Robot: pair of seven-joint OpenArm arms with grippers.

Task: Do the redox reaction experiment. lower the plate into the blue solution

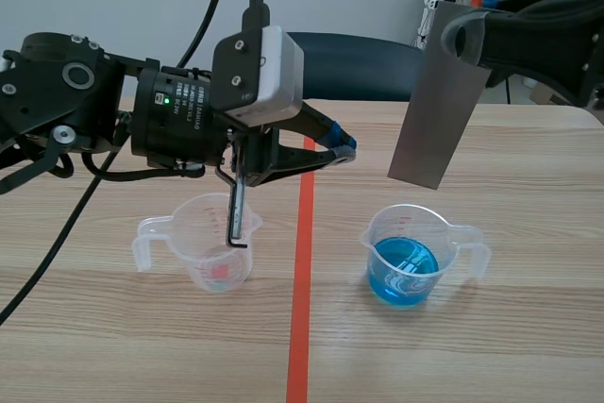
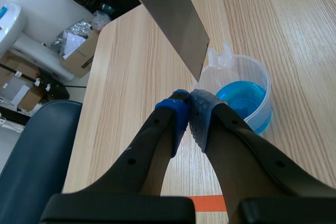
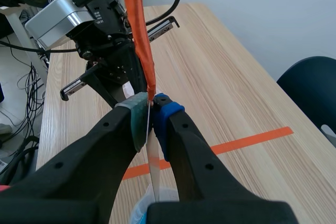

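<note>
A grey metal plate (image 1: 436,101) hangs tilted in the air, its lower edge a little above the beaker of blue solution (image 1: 404,260) on the table. My right gripper (image 1: 464,37) is shut on the plate's upper end. In the right wrist view the plate (image 3: 153,156) shows edge-on between the pads of the right gripper (image 3: 152,103). My left gripper (image 1: 342,146) is shut on nothing, raised near the tape line. Its wrist view shows the left gripper (image 2: 189,103) closed, with the plate (image 2: 173,14) and blue beaker (image 2: 244,95) just ahead.
An empty clear beaker (image 1: 212,252) stands left of the orange tape line, under the left arm. A dark blue chair (image 1: 377,63) sits at the table's far edge. Boxes and bags lie on the floor beyond the table (image 2: 79,45).
</note>
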